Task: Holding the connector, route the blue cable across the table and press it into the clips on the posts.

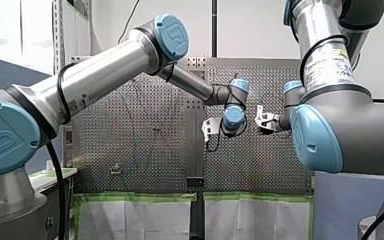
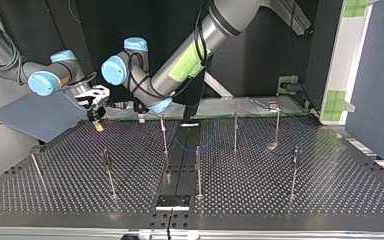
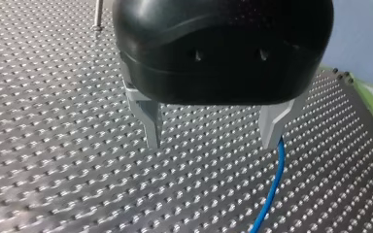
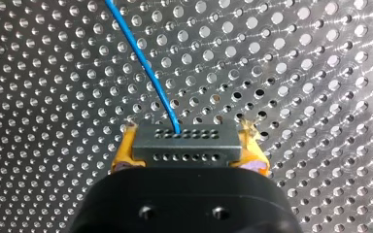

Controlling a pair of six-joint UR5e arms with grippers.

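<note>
At the top view's left, my right arm (image 2: 5, 62) is cut off by the picture's edge above its elbow, and what my right gripper (image 2: 98, 120) carries is too small to read there. The right wrist view shows it: the yellow pads (image 4: 123, 154) pinch the grey connector (image 4: 184, 141) from both sides, while the black gripper body hides the connector's near edge. The blue cable (image 4: 145, 68) comes out of the connector's upper row of holes and runs away over the perforated table (image 4: 320, 73) until that picture cuts it off. This arm reaches in low with its wrist bent downward, holding the connector over the table near the edge on the arms' side. Just right of the connector in the top view, my left arm (image 2: 215, 25) slants down from the top edge and folds its wrist back toward the connector. My left gripper (image 3: 211, 141) is mostly hidden behind that wrist there. In the left wrist view it points down at the table with its metal fingers (image 3: 151, 124) spread wide apart. The cable emerges from behind one fingertip, so I cannot tell whether they touch, then leaves the picture. Farther right of the connector stand thin upright posts (image 2: 235, 132); their clips are too small to make out, and the cable among them shows only as faint blue traces.
</note>
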